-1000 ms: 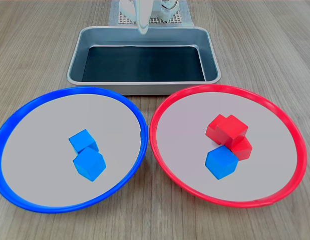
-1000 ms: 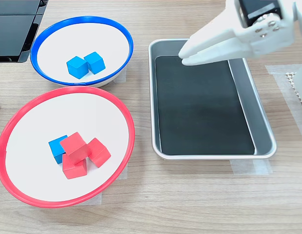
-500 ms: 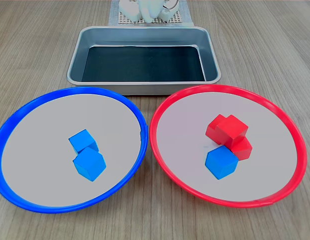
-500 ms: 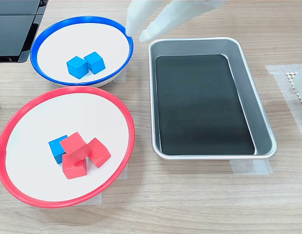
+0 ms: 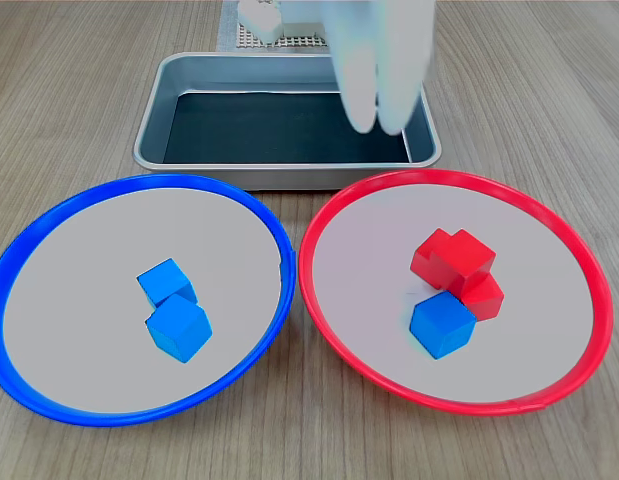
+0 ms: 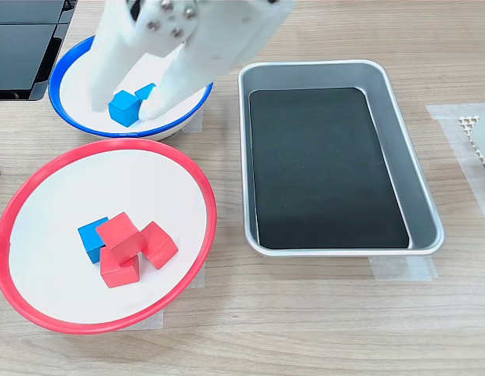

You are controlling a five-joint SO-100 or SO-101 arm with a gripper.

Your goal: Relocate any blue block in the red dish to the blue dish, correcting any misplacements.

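Inside the red dish (image 5: 564, 240) the blue block (image 5: 442, 324) sits unmoved; the claw (image 6: 123, 112) hangs apart, empty, nothing done yet.

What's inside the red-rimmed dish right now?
The round red-rimmed dish holds one bright-blue cube touching a pile of red cubes; three show in the second exterior view, anything beneath them is hidden.

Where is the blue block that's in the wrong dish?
The blue block sits in the red dish on the first exterior view's right, touching the near side of the red cubes.
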